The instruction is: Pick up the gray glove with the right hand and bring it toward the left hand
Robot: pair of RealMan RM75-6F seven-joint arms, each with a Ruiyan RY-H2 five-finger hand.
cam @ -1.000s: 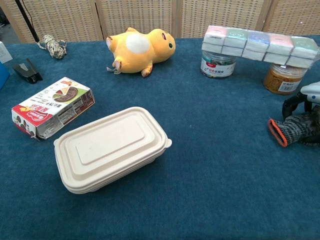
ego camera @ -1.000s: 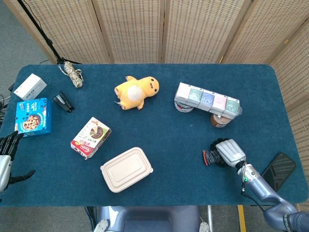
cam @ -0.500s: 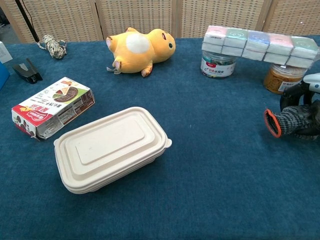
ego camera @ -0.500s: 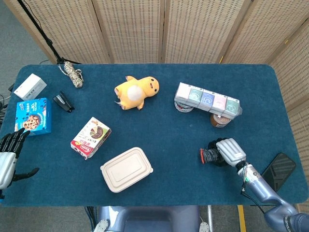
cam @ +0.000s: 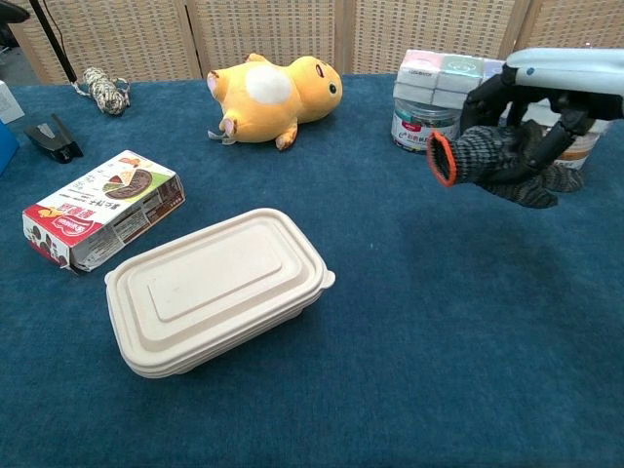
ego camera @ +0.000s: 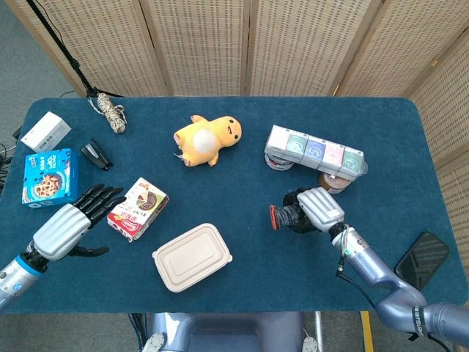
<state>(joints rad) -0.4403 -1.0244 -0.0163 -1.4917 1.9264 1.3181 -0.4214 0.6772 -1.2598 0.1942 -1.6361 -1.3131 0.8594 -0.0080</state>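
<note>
The gray glove point(ego camera: 287, 217) point(cam: 487, 161), knitted with an orange cuff, hangs above the blue table in the grip of my right hand point(ego camera: 315, 210) point(cam: 546, 107). Its cuff points left, its fingers trail to the right. They are right of the table's middle, in front of the jars. My left hand point(ego camera: 72, 222) is at the near left with fingers spread and nothing in it, just left of the snack box point(ego camera: 138, 208). The chest view shows only a dark tip at its top left corner, where I cannot tell if it is that hand.
A beige lidded food container point(ego camera: 192, 257) point(cam: 219, 288) lies between the two hands. A yellow plush point(ego camera: 207, 139), a row of wrapped tissue packs on jars point(ego camera: 315, 150), a blue cookie box point(ego camera: 49, 177), a stapler point(ego camera: 95, 155), rope point(ego camera: 110, 111) and a phone point(ego camera: 422, 259) lie around.
My right hand has lifted the glove off the table and carried it left. My left hand has come in from the table's left edge toward the snack box.
</note>
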